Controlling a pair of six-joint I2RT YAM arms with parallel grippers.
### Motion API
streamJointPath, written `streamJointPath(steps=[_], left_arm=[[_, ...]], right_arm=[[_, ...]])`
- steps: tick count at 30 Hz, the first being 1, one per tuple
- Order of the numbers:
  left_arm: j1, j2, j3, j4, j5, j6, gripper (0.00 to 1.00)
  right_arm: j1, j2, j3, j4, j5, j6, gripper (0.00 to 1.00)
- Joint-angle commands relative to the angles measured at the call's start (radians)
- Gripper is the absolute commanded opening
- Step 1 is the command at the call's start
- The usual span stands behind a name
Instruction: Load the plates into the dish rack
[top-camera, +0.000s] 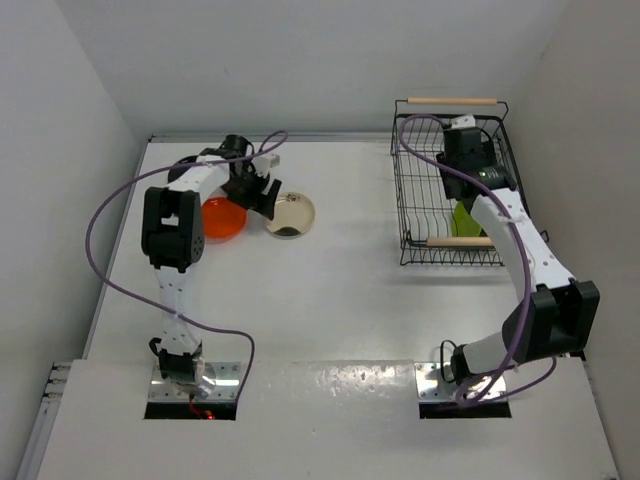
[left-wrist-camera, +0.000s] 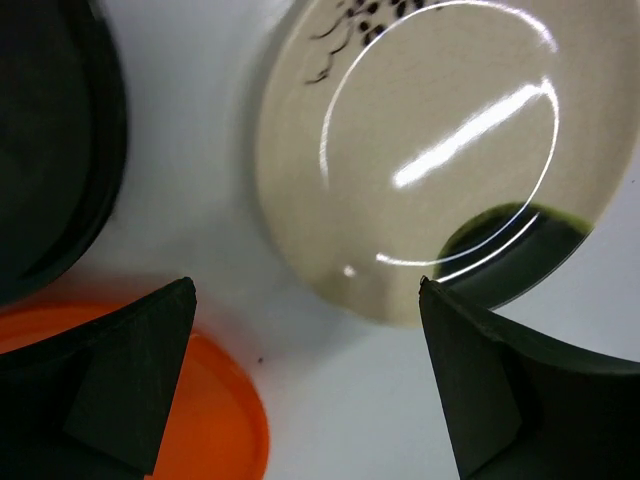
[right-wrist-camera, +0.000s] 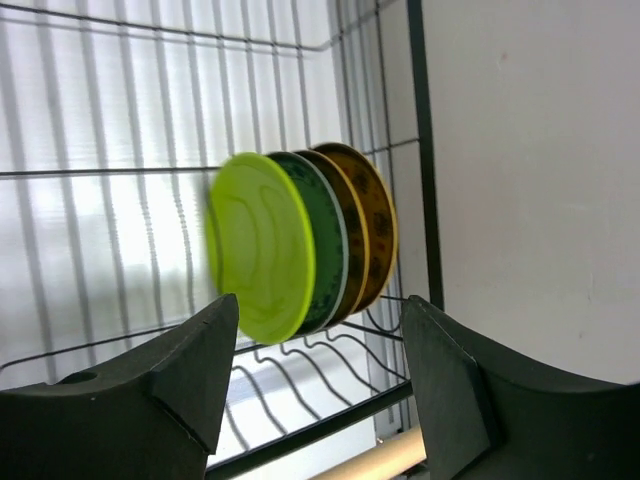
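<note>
My left gripper (top-camera: 258, 192) is open and empty, low over the table between an orange-red plate (top-camera: 222, 217) and a cream plate (top-camera: 290, 213). The left wrist view shows the cream plate (left-wrist-camera: 440, 150) ahead of the open gripper (left-wrist-camera: 305, 380), the orange-red plate (left-wrist-camera: 200, 410) under the left finger and a black plate (left-wrist-camera: 50, 140) at far left. My right gripper (top-camera: 472, 165) is open and empty inside the dish rack (top-camera: 405, 190). In the right wrist view a lime green plate (right-wrist-camera: 258, 245), a patterned plate (right-wrist-camera: 325, 240) and two brown-gold plates (right-wrist-camera: 378, 220) stand on edge ahead of the gripper (right-wrist-camera: 320, 370).
The rack's wooden handles lie at its far side (top-camera: 452, 100) and near side (top-camera: 460, 241). White walls enclose the table on the left, back and right. Purple cables loop off both arms. The left arm's links cover the table behind the orange-red plate.
</note>
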Motion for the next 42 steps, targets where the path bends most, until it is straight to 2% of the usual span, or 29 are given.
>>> streamJointPath(steps=[1, 3, 6, 7, 9, 12, 13, 15, 18, 19, 22, 25, 28, 33, 35, 36, 38, 39, 40, 41, 42], left_arm=[[-0.047, 0.031, 0.047, 0.018, 0.01, -0.021, 0.98], [-0.059, 0.075, 0.074, 0.018, -0.021, -0.021, 0.96], [-0.059, 0.132, 0.084, 0.018, -0.042, -0.044, 0.85], [-0.059, 0.141, 0.084, 0.018, -0.042, -0.044, 0.74], [-0.059, 0.15, 0.084, 0.009, -0.042, -0.044, 0.6], [-0.059, 0.141, 0.084, -0.004, 0.002, -0.035, 0.13], [-0.059, 0.125, 0.084, -0.013, 0.002, -0.035, 0.0], [-0.059, 0.095, 0.084, -0.034, 0.041, -0.026, 0.0], [-0.059, 0.008, 0.093, -0.065, 0.138, 0.002, 0.0], [-0.068, -0.021, 0.107, -0.077, 0.171, 0.002, 0.0], [-0.079, -0.144, 0.125, -0.105, 0.303, 0.034, 0.0], [-0.12, -0.262, 0.125, -0.129, 0.37, 0.087, 0.0], [-0.17, -0.36, 0.113, -0.156, 0.416, 0.152, 0.0], [-0.182, -0.397, 0.13, -0.255, 0.541, 0.235, 0.0], [-0.182, -0.408, 0.139, -0.287, 0.567, 0.247, 0.0], [-0.182, -0.408, 0.139, -0.297, 0.577, 0.259, 0.0], [-0.182, -0.418, 0.15, -0.306, 0.599, 0.259, 0.0], [-0.182, -0.419, 0.15, -0.306, 0.599, 0.27, 0.0], [-0.182, -0.429, 0.15, -0.306, 0.573, 0.27, 0.0], [-0.182, -0.429, 0.15, -0.282, 0.547, 0.252, 0.0], [-0.171, -0.429, 0.15, -0.269, 0.515, 0.214, 0.0]], right_arm=[[0.04, -0.056, -0.004, -0.006, -0.011, 0.034, 0.66], [0.063, -0.079, -0.015, -0.006, -0.011, 0.04, 0.66], [0.08, -0.107, -0.024, -0.013, -0.017, 0.078, 0.66], [0.086, -0.11, -0.03, -0.019, -0.023, 0.086, 0.66], [0.105, -0.128, -0.036, -0.022, -0.032, 0.083, 0.66], [0.127, -0.143, -0.045, -0.022, -0.046, 0.081, 0.66], [0.131, -0.147, -0.047, -0.025, -0.051, 0.084, 0.68], [0.155, -0.154, -0.044, -0.04, -0.084, 0.086, 0.72], [0.194, -0.159, -0.044, -0.06, -0.376, 0.072, 0.97], [0.224, -0.156, -0.045, -0.063, -0.499, 0.066, 1.0], [0.301, -0.136, -0.065, 0.001, -0.74, 0.098, 1.0], [0.361, -0.096, -0.1, 0.188, -0.912, 0.17, 1.0], [0.378, -0.007, -0.087, 0.288, -0.972, 0.256, 1.0], [0.376, 0.099, -0.045, 0.363, -0.979, 0.34, 0.98], [0.364, 0.129, -0.047, 0.404, -0.996, 0.379, 0.9], [0.361, 0.14, -0.057, 0.418, -1.015, 0.441, 0.72], [0.35, 0.151, -0.077, 0.498, -1.092, 0.474, 0.47], [0.353, 0.15, -0.1, 0.513, -1.098, 0.516, 0.18], [0.35, 0.145, -0.108, 0.526, -1.102, 0.524, 0.05], [0.35, 0.127, -0.119, 0.552, -1.088, 0.534, 0.0], [0.35, 0.117, -0.134, 0.561, -1.08, 0.543, 0.0]])
